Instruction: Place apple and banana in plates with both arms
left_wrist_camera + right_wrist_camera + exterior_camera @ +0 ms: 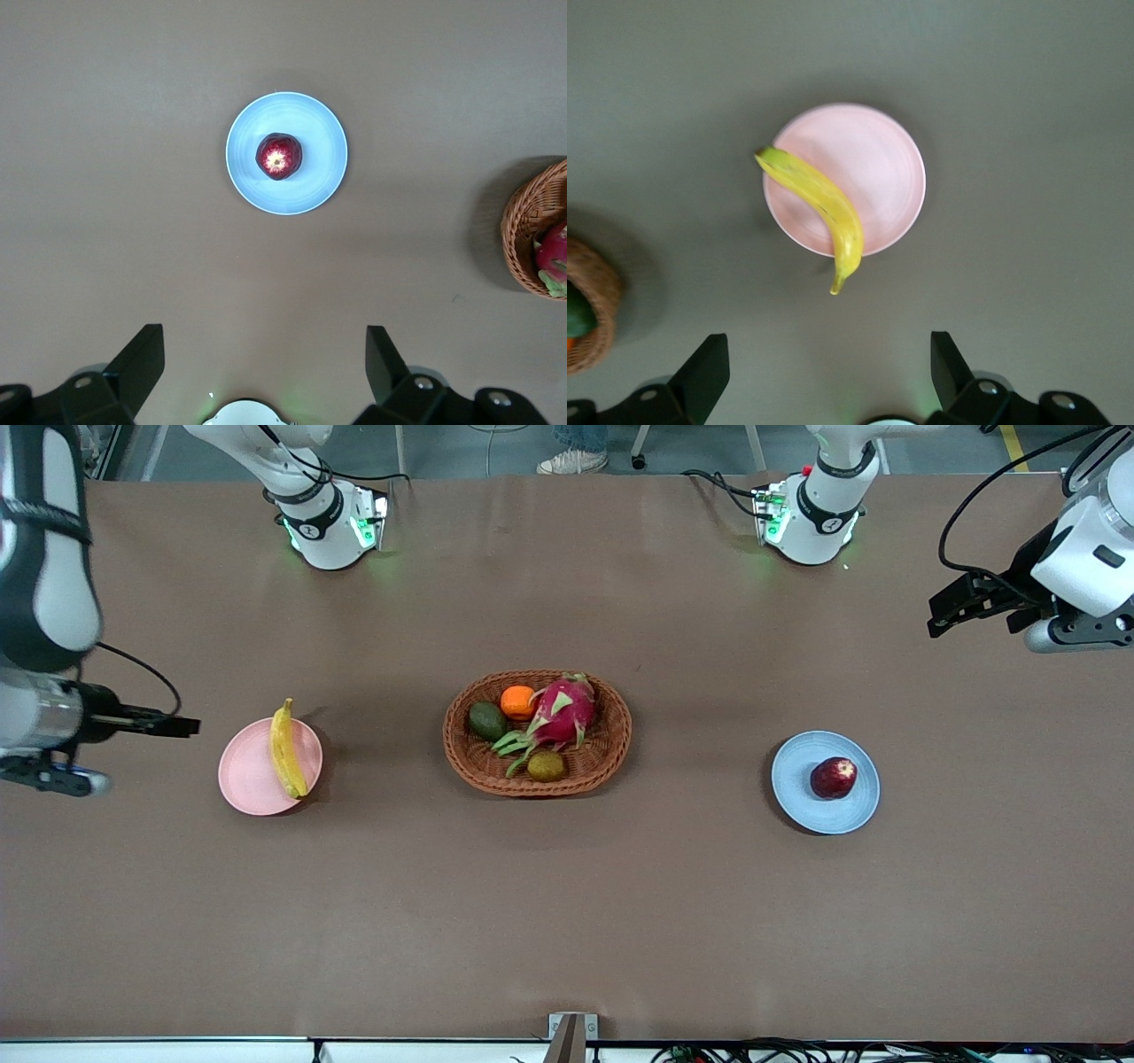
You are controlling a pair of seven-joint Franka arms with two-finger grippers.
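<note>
Banana [285, 747] lies across the pink plate [251, 775], along the rim toward the basket [537, 732], both tips seemingly overhanging the edge. Apple [833, 778] sits on the blue plate [824, 782], a little off centre. The basket stands mid-table between the plates, holding a dragon fruit [562, 710], an orange [517, 701] and two darker fruits. Right gripper [824, 376] hangs released, fingers wide, above the table at its end, near the pink plate. Left gripper [266, 367] hangs released, empty, over the table top at its own end.
</note>
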